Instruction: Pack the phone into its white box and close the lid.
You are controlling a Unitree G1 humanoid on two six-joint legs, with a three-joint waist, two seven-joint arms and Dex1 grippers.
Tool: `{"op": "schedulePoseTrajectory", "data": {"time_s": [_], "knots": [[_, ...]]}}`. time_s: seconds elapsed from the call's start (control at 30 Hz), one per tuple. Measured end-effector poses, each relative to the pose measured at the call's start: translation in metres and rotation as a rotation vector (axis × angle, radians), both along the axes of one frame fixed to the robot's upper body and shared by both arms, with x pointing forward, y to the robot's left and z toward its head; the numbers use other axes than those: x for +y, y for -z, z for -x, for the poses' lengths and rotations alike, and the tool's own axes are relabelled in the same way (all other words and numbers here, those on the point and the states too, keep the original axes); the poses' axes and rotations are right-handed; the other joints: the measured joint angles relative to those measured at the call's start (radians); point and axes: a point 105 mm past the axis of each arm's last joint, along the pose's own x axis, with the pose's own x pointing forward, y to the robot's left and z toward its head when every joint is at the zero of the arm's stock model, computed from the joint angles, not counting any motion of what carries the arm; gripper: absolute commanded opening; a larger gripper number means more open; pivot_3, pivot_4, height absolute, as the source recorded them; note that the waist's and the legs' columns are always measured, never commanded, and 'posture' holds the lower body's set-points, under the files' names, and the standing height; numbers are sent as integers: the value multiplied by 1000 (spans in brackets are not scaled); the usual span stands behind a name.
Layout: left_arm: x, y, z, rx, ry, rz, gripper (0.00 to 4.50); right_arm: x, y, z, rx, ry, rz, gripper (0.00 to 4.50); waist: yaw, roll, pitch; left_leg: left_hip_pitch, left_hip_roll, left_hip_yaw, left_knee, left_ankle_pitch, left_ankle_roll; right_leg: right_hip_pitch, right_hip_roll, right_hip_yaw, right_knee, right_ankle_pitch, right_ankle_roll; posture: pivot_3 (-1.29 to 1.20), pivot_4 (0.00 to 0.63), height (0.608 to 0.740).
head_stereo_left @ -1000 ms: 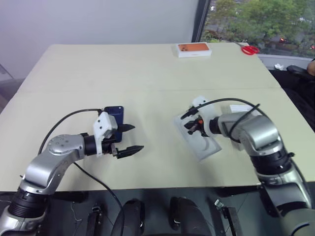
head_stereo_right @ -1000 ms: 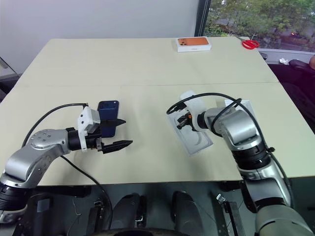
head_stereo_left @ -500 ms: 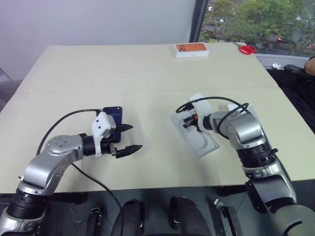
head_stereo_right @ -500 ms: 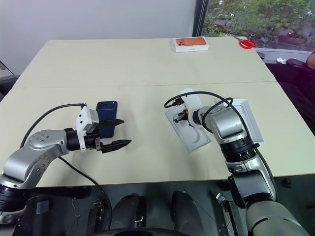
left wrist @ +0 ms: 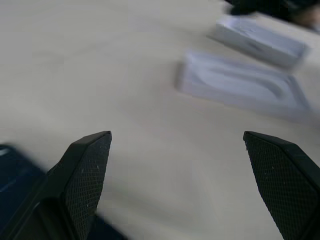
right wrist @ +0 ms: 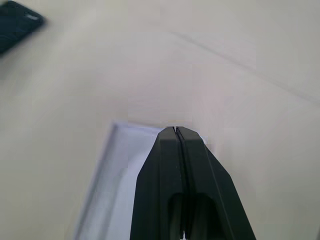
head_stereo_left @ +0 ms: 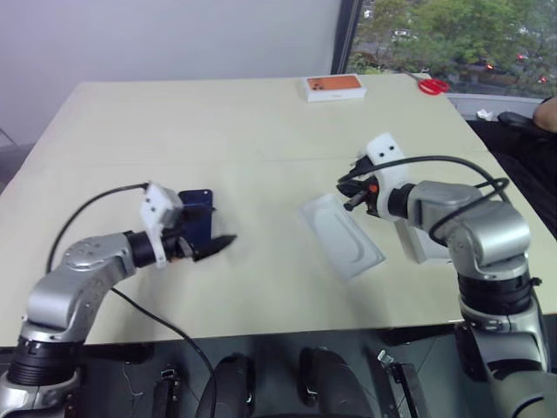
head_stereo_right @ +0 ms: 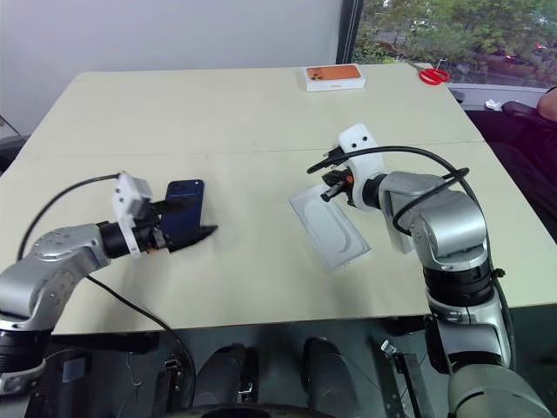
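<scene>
Beige laminate forms the worktop (head_stereo_left: 261, 131), which carries every item of the task. The phone (head_stereo_right: 181, 222), dark navy with a glossy back, lies flat on the robot's left half of the worktop, partly covered by the left tool (head_stereo_right: 196, 233). The left tool hovers low at the phone's near end with its two black fingers (left wrist: 87, 170) spread wide apart and nothing between them; the left wrist view shows bare worktop in the gap, with the phone's dark edge beside one finger. A white box part with an oval recess (head_stereo_left: 341, 235) lies flat near the centre of the worktop, turned at an angle to the worktop's edges, well apart from the phone. The right tool (head_stereo_left: 354, 202) is raised above the far end of this box part, pointing forward and toward the robot's left; its fingers (right wrist: 181, 165) are pressed together and carry nothing (the right wrist view shows them meeting in a single seam). Another white box part (head_stereo_left: 416, 239) lies on the worktop behind the right forearm, mostly hidden; whether it is the tray or the lid cannot be determined. An orange-topped box (head_stereo_left: 334, 86) and red scissors (head_stereo_left: 431, 85) rest near the far edge.
</scene>
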Motion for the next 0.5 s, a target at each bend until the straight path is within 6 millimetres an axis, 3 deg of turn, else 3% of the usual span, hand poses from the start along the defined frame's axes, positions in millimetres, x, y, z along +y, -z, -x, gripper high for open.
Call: {"op": "schedulePoseTrajectory", "data": {"time_s": [0.17, 0.33, 0.5], "knots": [[41, -6, -23, 67, -263, 66, 4480, 34, 15, 7, 1, -112, 11, 3, -2, 0, 0, 0, 0, 0, 0, 0, 0, 0, 0, 0, 1, 0, 0, 0, 150, 740], [74, 5, -35, 265, -503, 130, 4480, 69, 24, 9, -21, -212, 40, 3, -1, 0, 0, 0, -1, 0, 0, 0, -1, 0, -1, 0, 1, 0, 1, 0, 150, 740], [88, 18, -36, 470, -597, 204, 4480, 107, 38, 9, -6, -297, 57, 3, -2, -1, 0, 0, -1, 0, 0, 1, -2, 0, -1, 0, 1, 1, 1, 0, 150, 740]]}}
